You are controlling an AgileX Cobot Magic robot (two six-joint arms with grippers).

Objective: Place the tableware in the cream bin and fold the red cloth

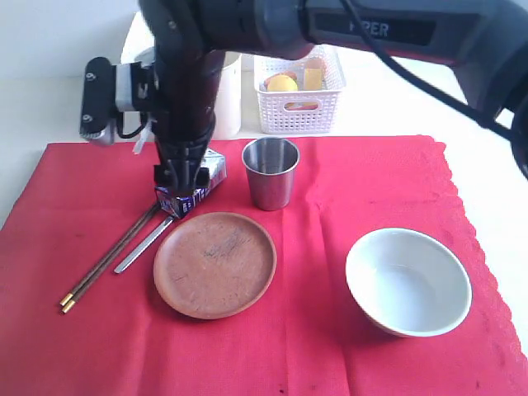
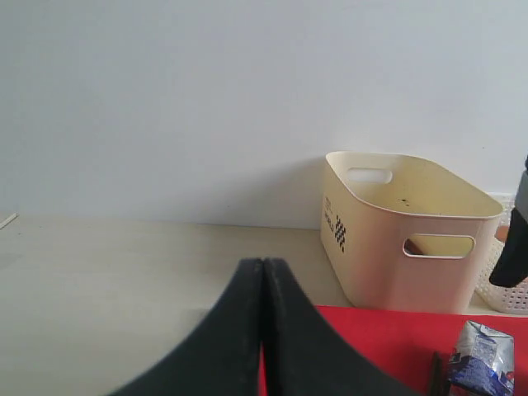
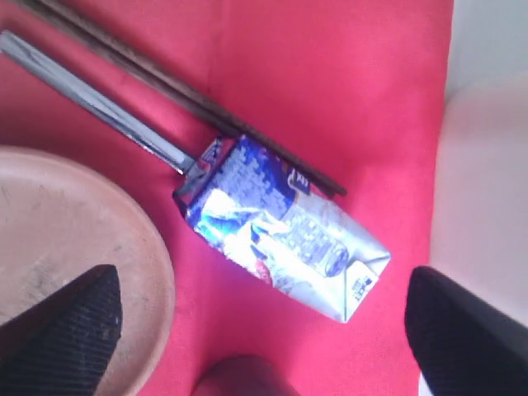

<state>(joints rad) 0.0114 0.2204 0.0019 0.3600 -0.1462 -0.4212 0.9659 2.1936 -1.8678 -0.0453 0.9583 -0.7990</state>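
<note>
Glossy carton (image 3: pixel 285 235) on red cloth (image 3: pixel 330 82), right claw (image 3: pixel 261 276) spread wide, left claw (image 2: pixel 262 268) closed.

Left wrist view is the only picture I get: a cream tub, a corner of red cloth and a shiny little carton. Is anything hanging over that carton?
Observer: Yes. The right pincer hangs right above the carton, jaws wide apart and gripping nothing.
Operator: Are there any dishes out there?
Observer: Three: a steel cup, a brown plate and a pale bowl, all standing on the red cloth.
Operator: And cutlery?
Observer: Chopsticks and a knife lie side by side left of the plate, their far ends reaching the carton.
</note>
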